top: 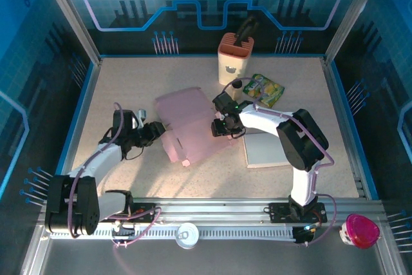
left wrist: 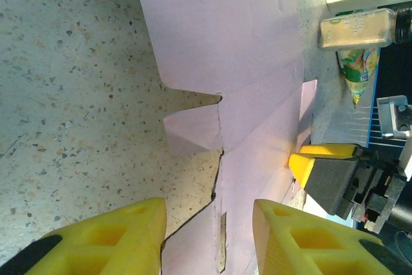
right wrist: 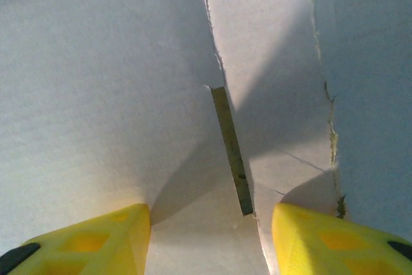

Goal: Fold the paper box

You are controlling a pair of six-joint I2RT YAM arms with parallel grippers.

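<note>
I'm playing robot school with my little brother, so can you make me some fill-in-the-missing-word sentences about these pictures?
1. The flat paper box is coloured ____.
2. The paper box lies ____ the left gripper and the right gripper.
3. Each gripper's fingers are coloured ____.
4. The snack packet near the back is mostly ____.

Missing words: pink; between; yellow; green.

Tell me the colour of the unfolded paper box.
The flat unfolded paper box is pale pink, clearest in the top external view.
</note>
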